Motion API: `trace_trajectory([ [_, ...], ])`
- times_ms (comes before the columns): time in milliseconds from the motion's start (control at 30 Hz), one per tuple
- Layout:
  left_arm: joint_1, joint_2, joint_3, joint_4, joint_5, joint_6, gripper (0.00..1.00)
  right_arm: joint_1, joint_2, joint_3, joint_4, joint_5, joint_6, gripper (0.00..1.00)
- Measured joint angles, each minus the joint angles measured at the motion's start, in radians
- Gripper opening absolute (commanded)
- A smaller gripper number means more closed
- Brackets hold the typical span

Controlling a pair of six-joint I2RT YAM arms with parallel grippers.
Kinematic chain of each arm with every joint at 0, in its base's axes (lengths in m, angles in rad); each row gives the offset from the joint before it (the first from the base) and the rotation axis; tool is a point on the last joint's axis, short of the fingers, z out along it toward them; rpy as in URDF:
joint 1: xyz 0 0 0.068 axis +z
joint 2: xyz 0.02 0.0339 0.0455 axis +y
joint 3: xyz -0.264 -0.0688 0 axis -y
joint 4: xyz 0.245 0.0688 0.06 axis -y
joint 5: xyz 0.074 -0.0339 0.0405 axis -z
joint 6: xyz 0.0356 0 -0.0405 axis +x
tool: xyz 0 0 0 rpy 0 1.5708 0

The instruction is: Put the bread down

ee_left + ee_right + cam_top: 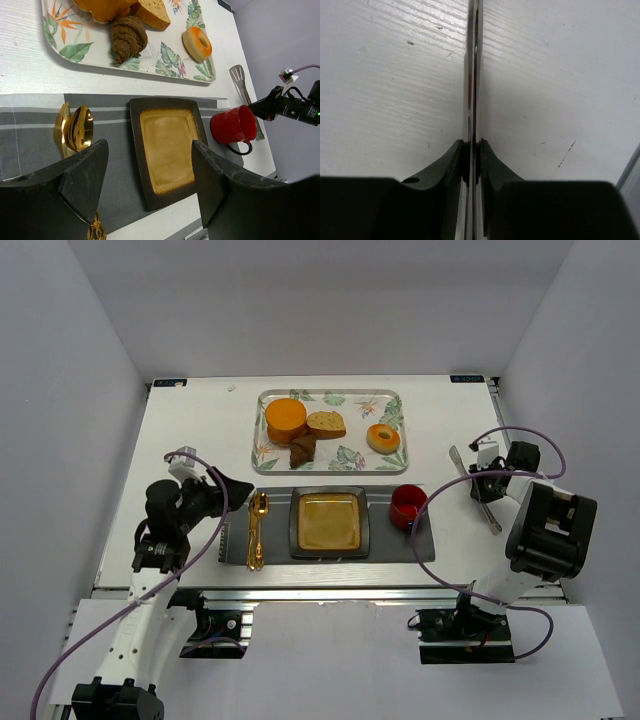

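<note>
The bread [326,424], a tan speckled slice with a brown crust, lies on the floral tray [350,456] at the back; it also shows at the top of the left wrist view [151,13]. A square brown plate [297,521] sits on the grey placemat in front of the tray. My left gripper [235,490] is open and empty, hovering over the placemat's left part, the plate's near edge [136,150] between its fingers in its view. My right gripper [482,480] is shut on metal tongs [493,520] at the right, low over the white table [474,145].
On the tray lie an orange round piece [286,420], a dark brown pastry [303,449] and a ring doughnut [383,437]. A red mug [407,506] stands right of the plate. A gold spoon and fork [257,525] lie left of it.
</note>
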Motion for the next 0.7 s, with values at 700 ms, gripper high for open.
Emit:
trace_trajectory([
  [700,0.000,-0.088,0.000,-0.050,-0.010,-0.020,0.76,0.269,-0.143,0.422,-0.233,-0.230,0.207,0.31],
])
